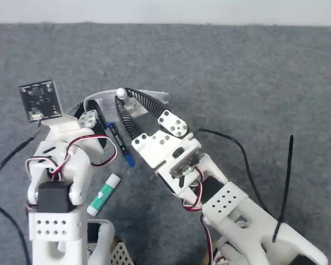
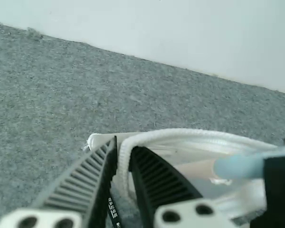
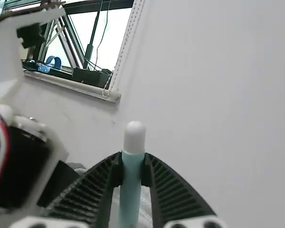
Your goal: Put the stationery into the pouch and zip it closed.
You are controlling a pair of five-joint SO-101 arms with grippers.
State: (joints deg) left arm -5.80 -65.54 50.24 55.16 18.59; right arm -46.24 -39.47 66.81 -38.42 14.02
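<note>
The right pincer (image 3: 132, 162) is closed narrow on a pale blue pen with a rounded white cap (image 3: 133, 135), gripped on the barrel just below the cap. The pen's long axis is seen standing upright across the fingers, cap end up.

The left pincer (image 2: 124, 153) is nipped shut on the corded rim of the white soft pouch (image 2: 194, 137), near one end of its mouth. That rim is held lifted off the grey carpeted counter (image 1: 254, 77).

Relation noted: in the left wrist view the blue barrel is seen lying across the pouch, just beside the lifted rim. Whether any part is inside the mouth cannot be told. In the high view the cap is placed over the pouch. The right arm is judged the nearer. A lowering of the pen along its own axis into the opening is judged to be called for.

Outside the pouch: a dark pen with a blue end (image 1: 121, 146) is seen on the counter between the arms, near the pouch. A green-and-white glue stick (image 1: 103, 194) is seen by the left arm.
</note>
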